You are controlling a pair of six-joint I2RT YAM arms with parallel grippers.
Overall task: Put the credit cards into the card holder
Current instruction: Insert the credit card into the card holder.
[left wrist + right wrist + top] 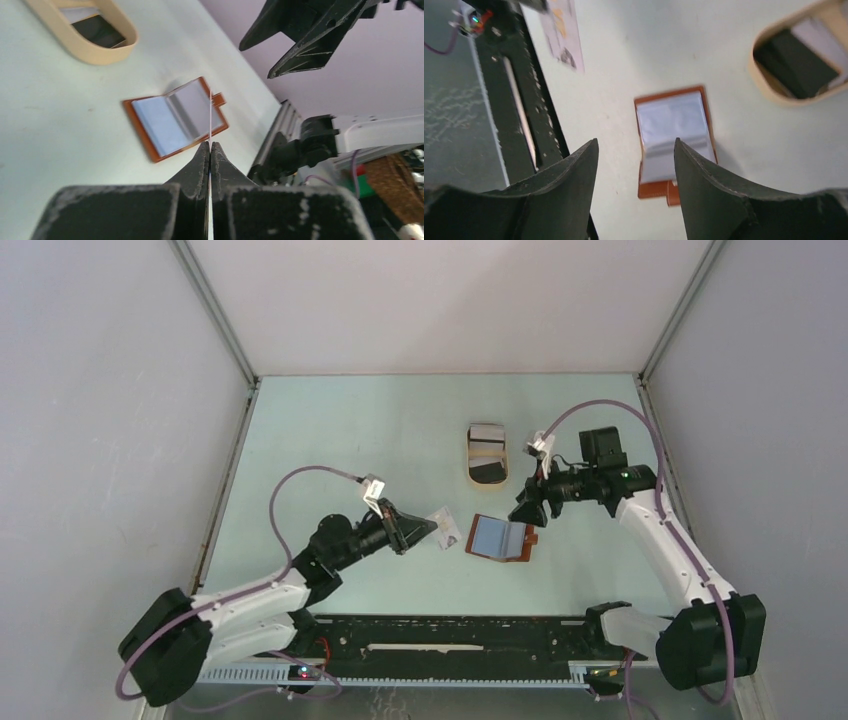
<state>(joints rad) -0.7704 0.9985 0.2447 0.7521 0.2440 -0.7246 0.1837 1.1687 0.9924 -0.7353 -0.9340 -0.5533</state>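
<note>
Black slotted rail [450, 645] runs along the near edge of a pale green table [330, 440]. Plain grey walls and metal corner posts [215, 315] close off the far side.

Left gripper [425, 528], well above the table's near middle, has its jaws pressed together on a printed card [443, 530], which sticks out past the fingertips toward the card holder [500, 538]. The card holder lies open and flat just right of that card, reddish-brown border up, clear pockets showing, clasp tab on its right edge.

Right gripper [527, 510] hangs just beyond the holder's right side with its jaws spread wide and nothing between them.

Farther back sits a tan oval tray [469, 455] holding a black card [487, 471] and pale cards [487, 434].

The left wrist view shows the printed card [210, 115] edge-on as a thin line rising from the closed left gripper [210, 150], which hides its face. The right wrist view shows that face [561, 30] with its print, and the open holder [674, 135] framed between the parted fingers of the right gripper [635, 145].
</note>
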